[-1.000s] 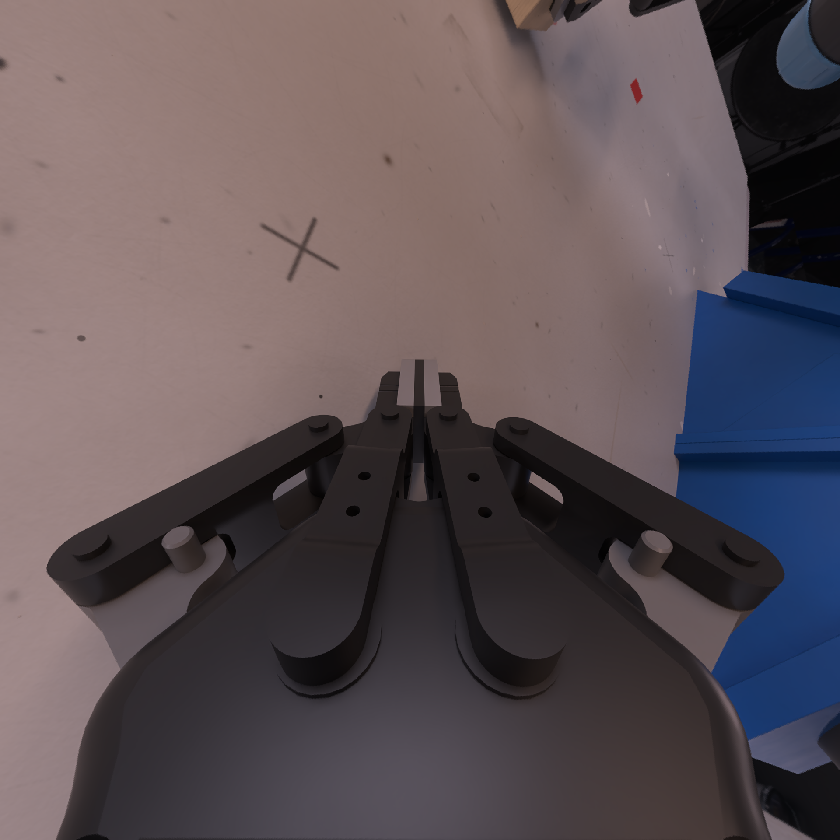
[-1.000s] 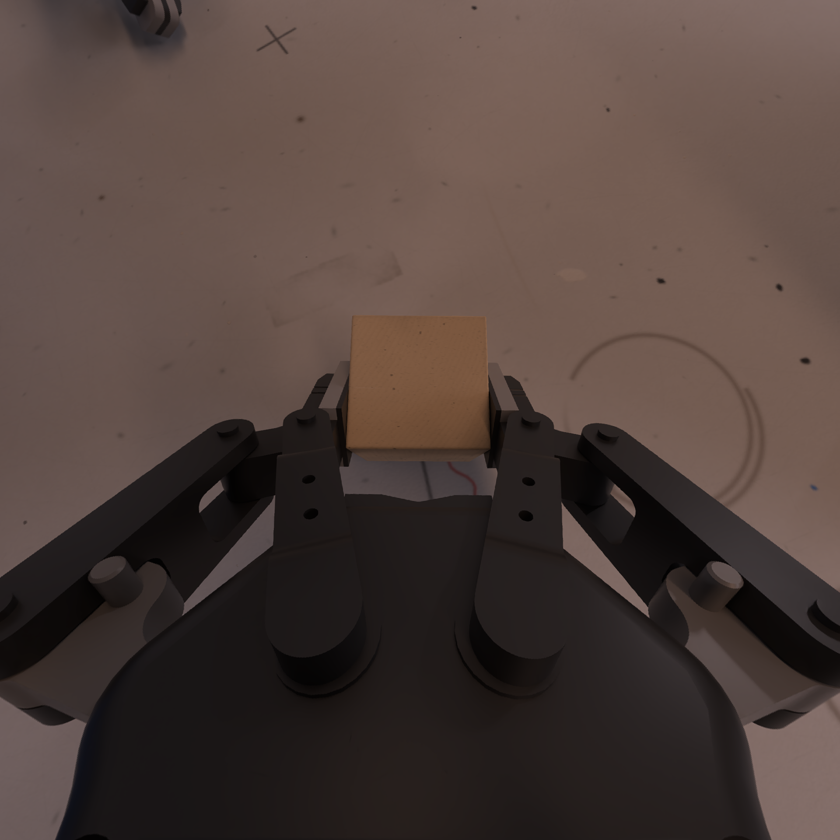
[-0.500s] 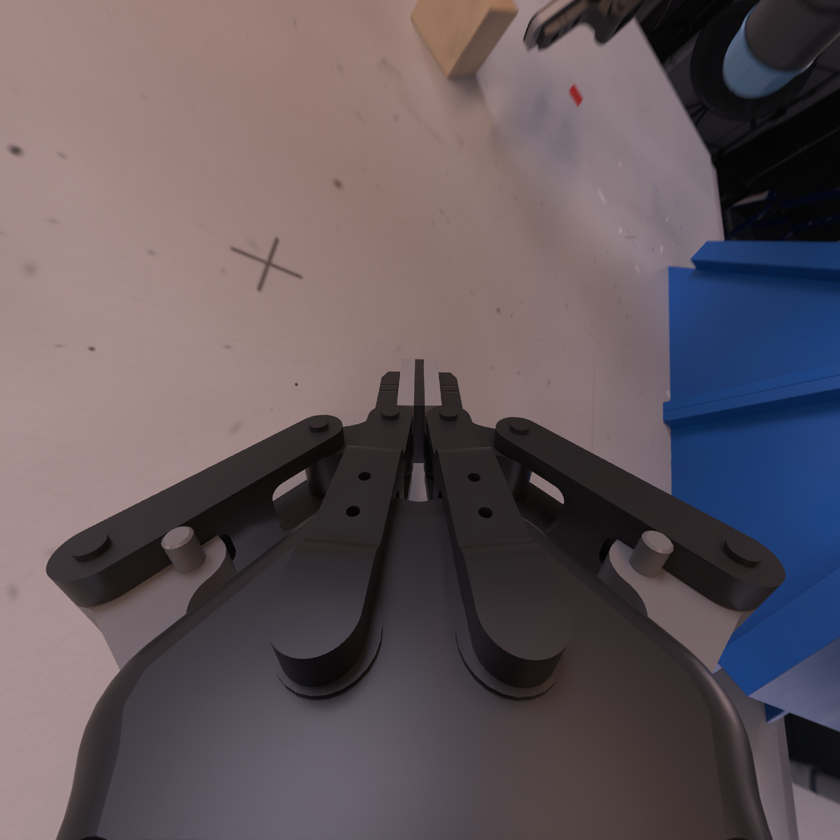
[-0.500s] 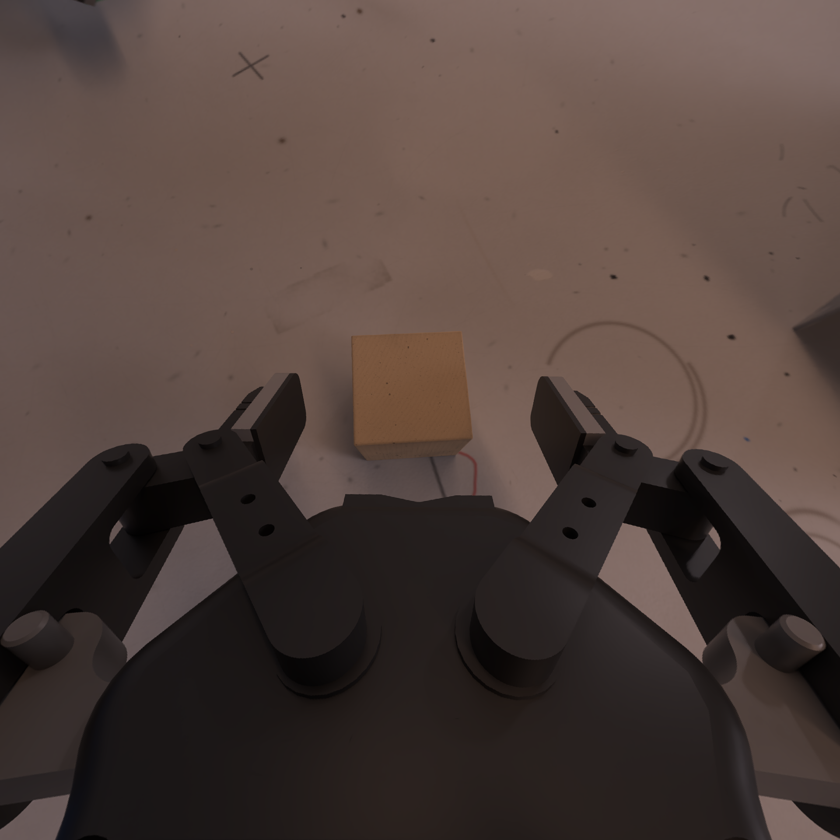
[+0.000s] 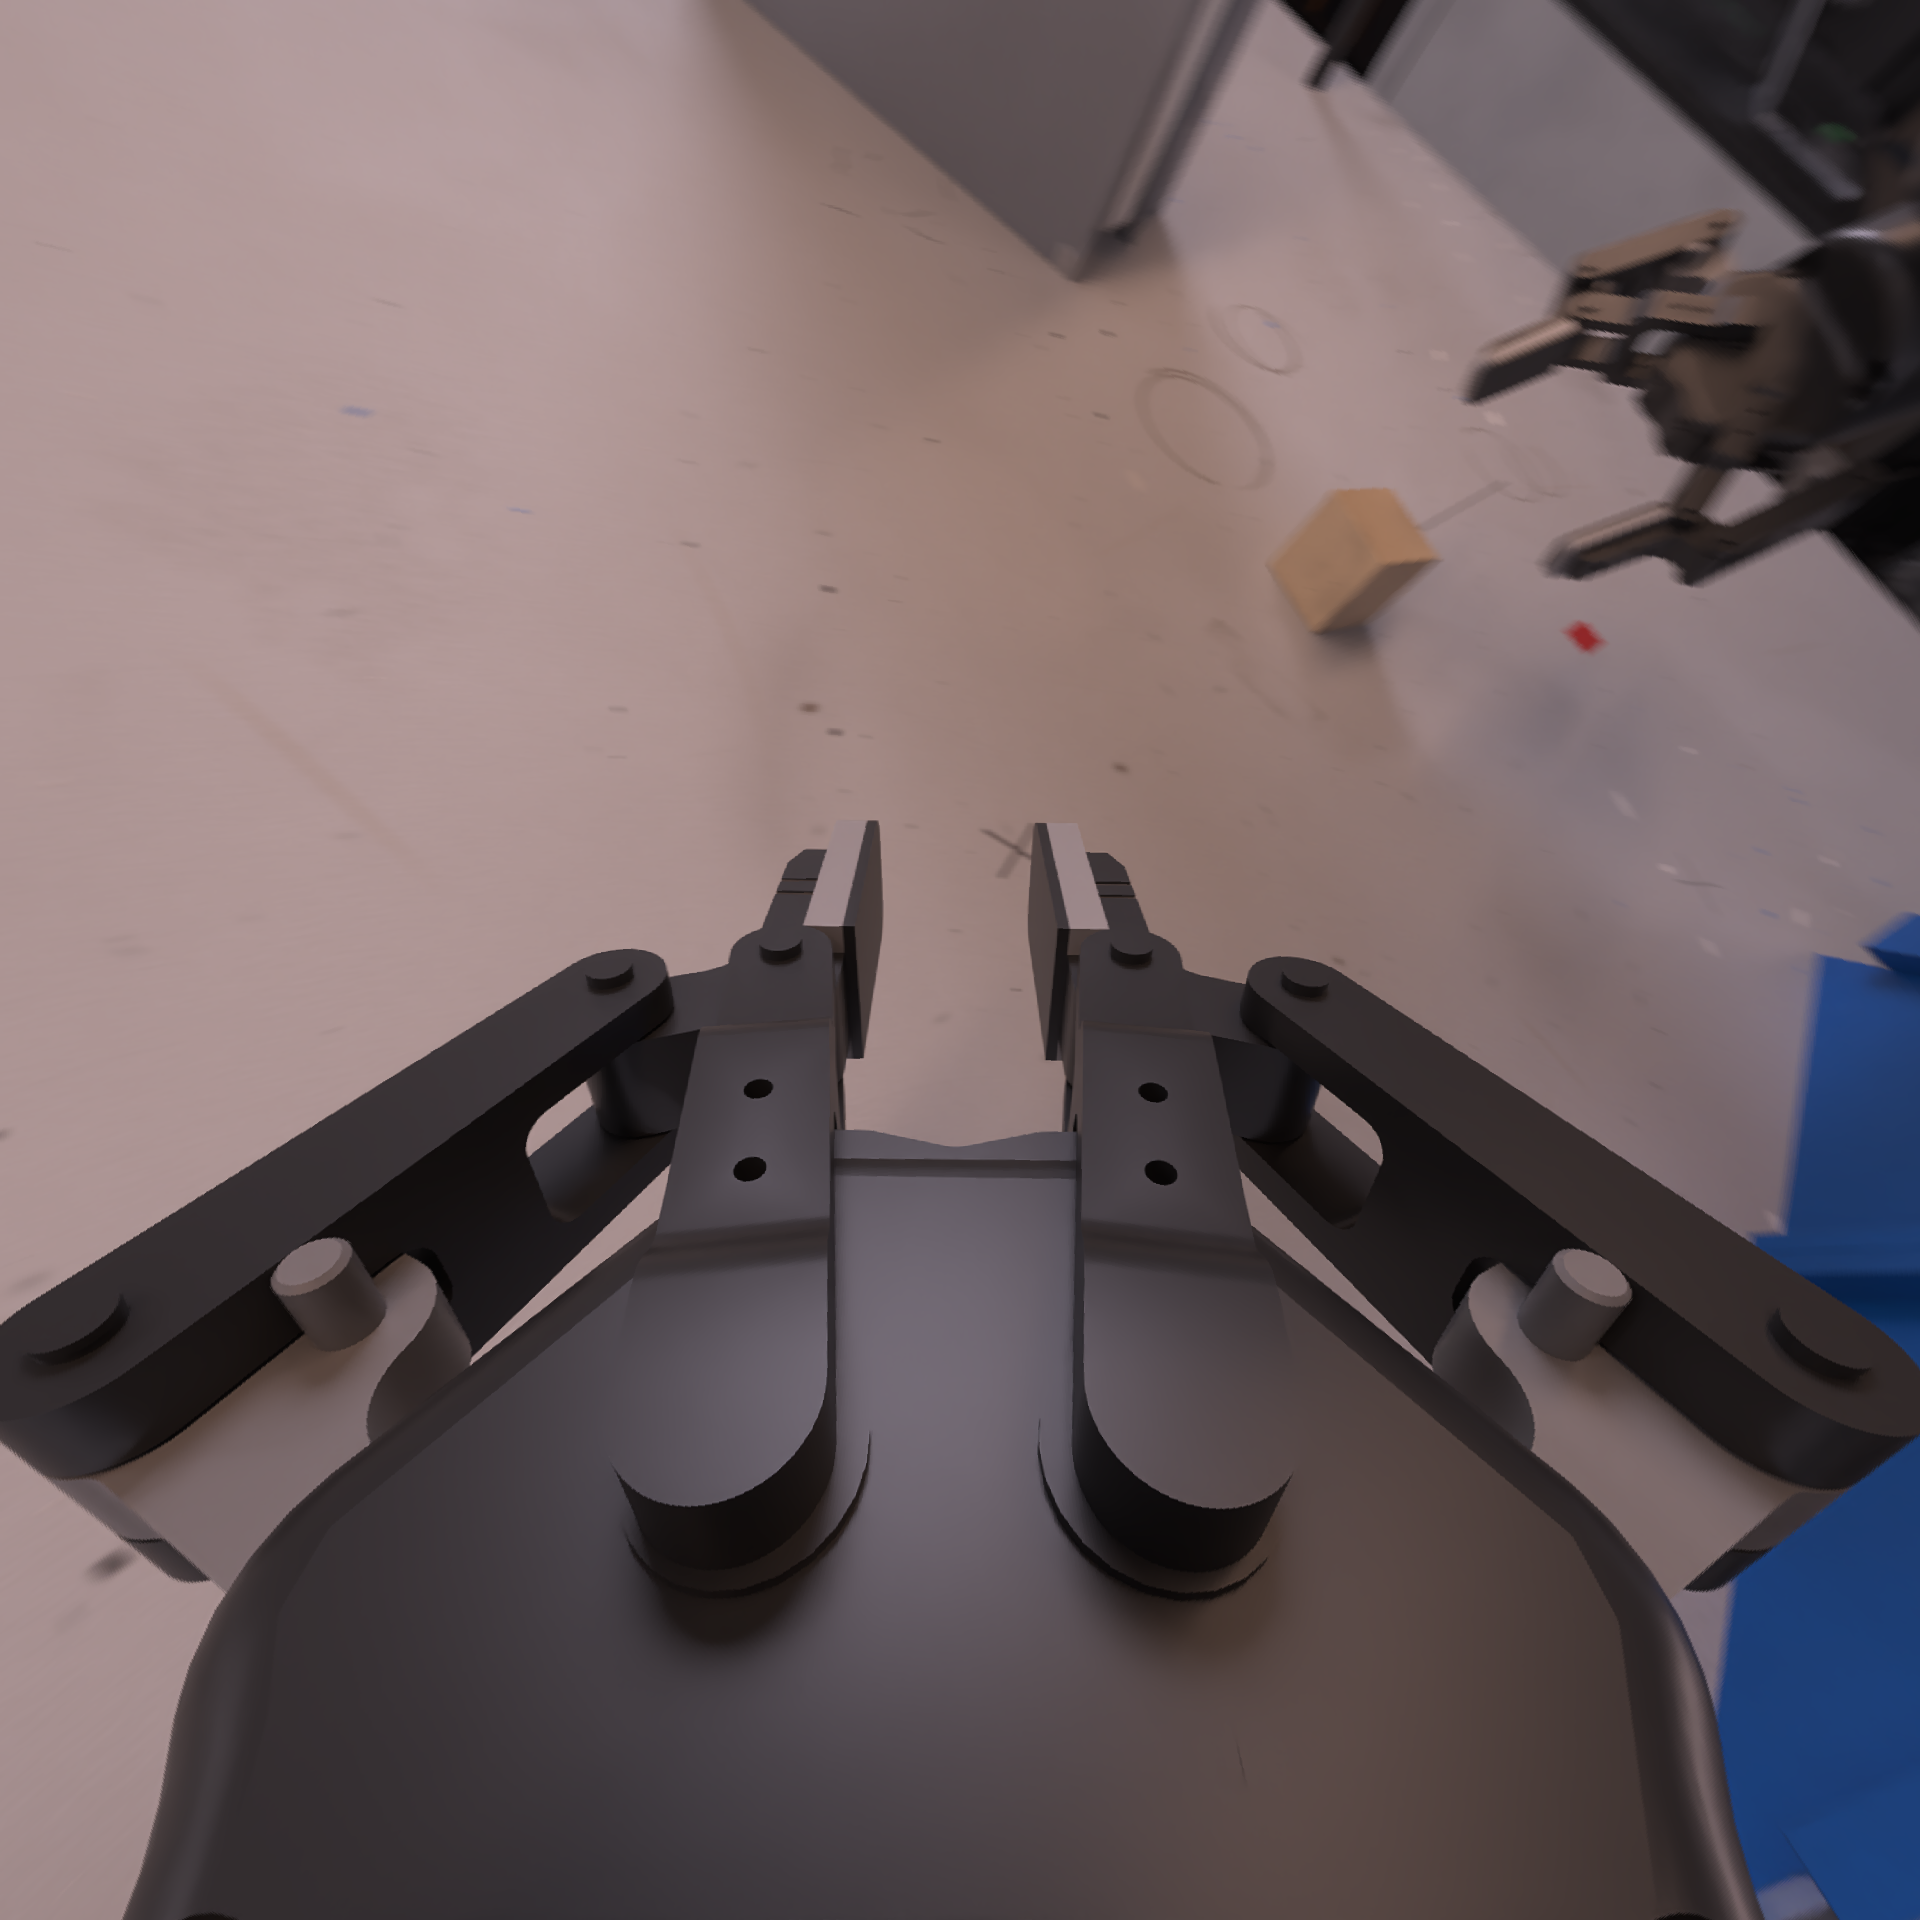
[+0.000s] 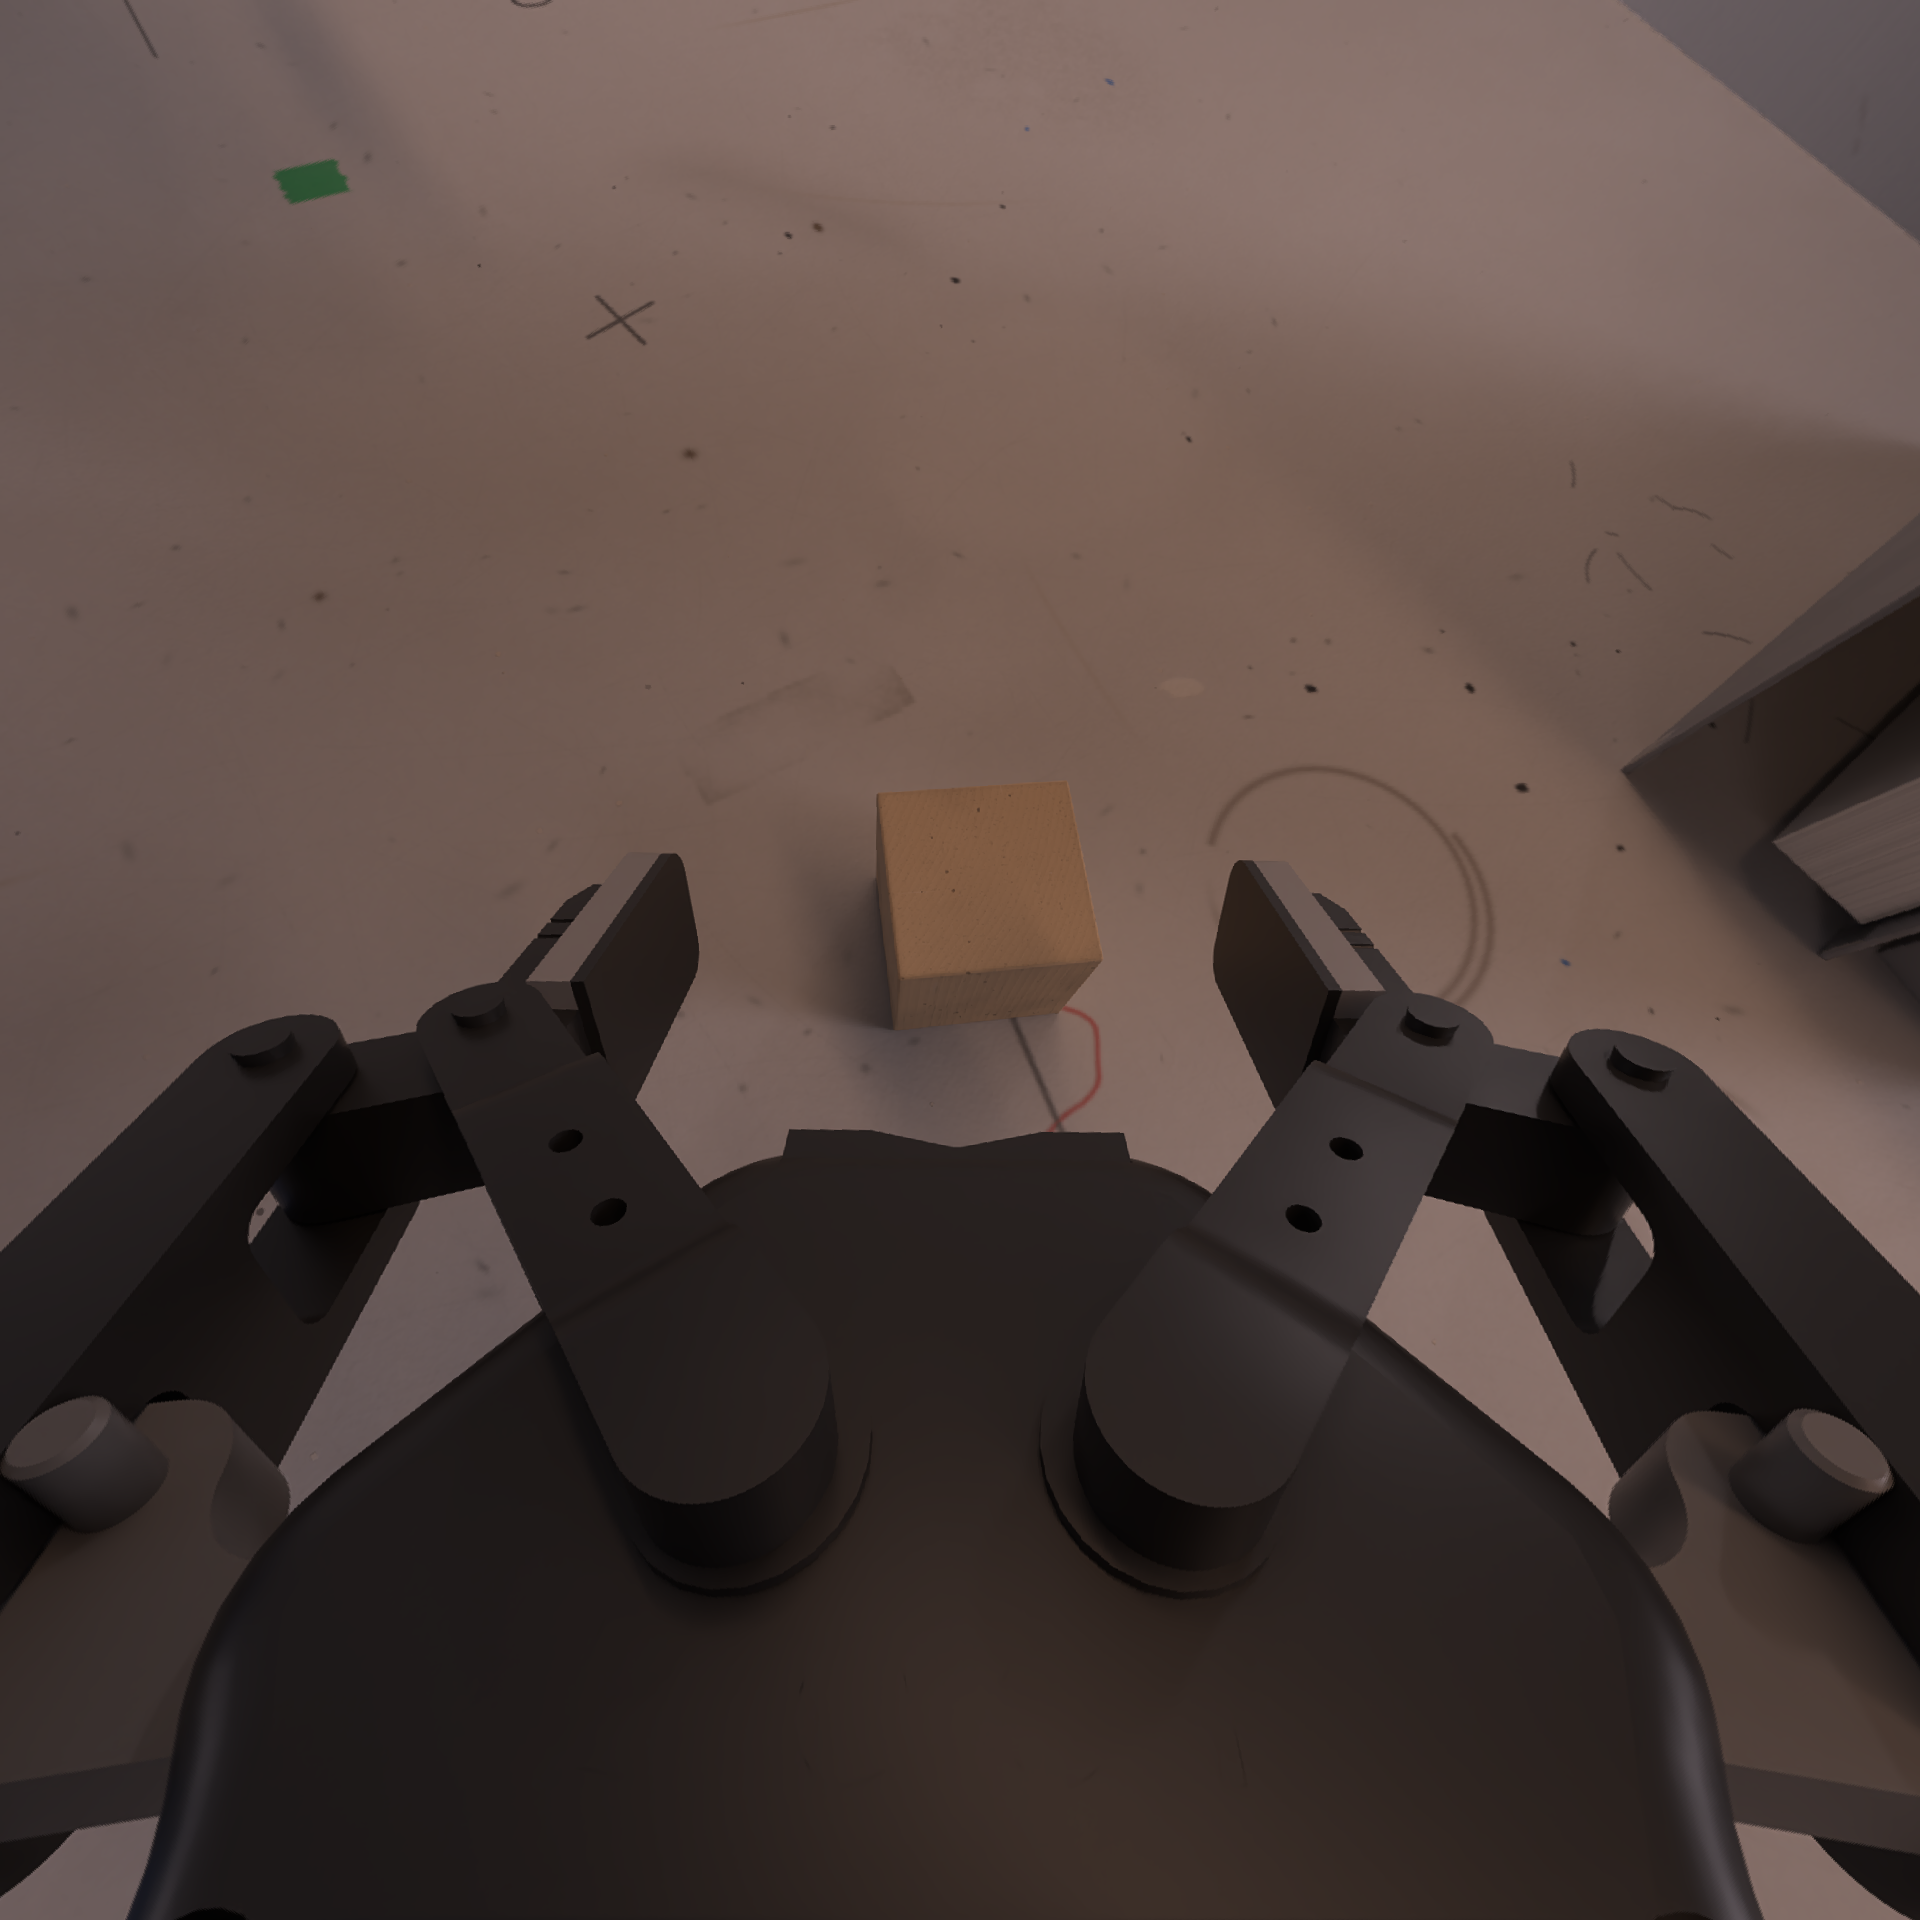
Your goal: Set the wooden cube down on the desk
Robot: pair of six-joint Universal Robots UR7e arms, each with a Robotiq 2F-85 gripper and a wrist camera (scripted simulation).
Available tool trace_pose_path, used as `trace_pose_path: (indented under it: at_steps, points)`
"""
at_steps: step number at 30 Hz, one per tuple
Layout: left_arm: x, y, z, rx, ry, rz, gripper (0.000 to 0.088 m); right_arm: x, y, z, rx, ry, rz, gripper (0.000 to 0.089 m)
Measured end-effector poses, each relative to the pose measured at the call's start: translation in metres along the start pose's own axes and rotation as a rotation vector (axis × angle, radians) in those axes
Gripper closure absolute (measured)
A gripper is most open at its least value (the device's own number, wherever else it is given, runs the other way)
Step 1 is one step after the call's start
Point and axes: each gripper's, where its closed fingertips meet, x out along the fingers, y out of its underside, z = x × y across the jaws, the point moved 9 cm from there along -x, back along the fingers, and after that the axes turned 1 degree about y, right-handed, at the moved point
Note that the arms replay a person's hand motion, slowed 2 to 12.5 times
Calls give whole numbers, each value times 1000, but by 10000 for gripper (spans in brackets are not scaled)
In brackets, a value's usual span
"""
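The wooden cube point(image 6: 982, 899) rests on the pale desk point(image 6: 935, 468), free of any gripper. My right gripper point(image 6: 956, 920) is open and empty, raised above the cube with its fingers spread wide on either side. In the left wrist view the cube point(image 5: 1351, 556) lies at the upper right, with the right gripper point(image 5: 1538, 457) open just beyond it. My left gripper point(image 5: 956, 883) is open with a narrow gap and empty, well short of the cube, over a pencilled cross on the desk.
A grey box point(image 5: 1039, 114) stands at the back of the desk and shows at the right edge of the right wrist view point(image 6: 1829, 748). A blue bin point(image 5: 1849, 1299) sits at the right. A green tape patch point(image 6: 310, 183) and a red mark point(image 5: 1584, 636) lie flat on the desk.
My right gripper opened, let go of the cube and rose away from it. My left gripper went from shut to partly open and swung so that the cube and the right gripper come into its view.
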Motion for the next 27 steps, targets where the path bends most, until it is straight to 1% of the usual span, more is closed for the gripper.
trace_pose_path:
  at_steps: [1, 5, 7, 10, 14, 19, 22, 27]
  points:
    - [-5, -4, 5, 1, -50, -1, 601, -2, 0, 1, -2, 7, -1, 39]
    - [-23, -17, 25, -5, -221, 25, 565, -6, -1, 3, -13, 46, -2, 39]
    - [-29, -24, 35, -16, -288, 55, 551, -7, -1, 4, -18, 66, 0, 39]
    - [-35, -32, 52, -44, -362, 116, 540, -7, 0, 6, -26, 92, 9, 39]
    - [-38, -41, 75, -104, -441, 212, 515, -6, 1, 9, -37, 113, 23, 39]
    - [-36, -49, 103, -185, -522, 327, 481, -3, 2, 16, -51, 118, 34, 39]
    - [-32, -53, 118, -218, -558, 381, 480, -2, 3, 19, -54, 121, 36, 39]
    - [-24, -57, 137, -253, -617, 459, 478, 1, 4, 22, -46, 128, 32, 39]
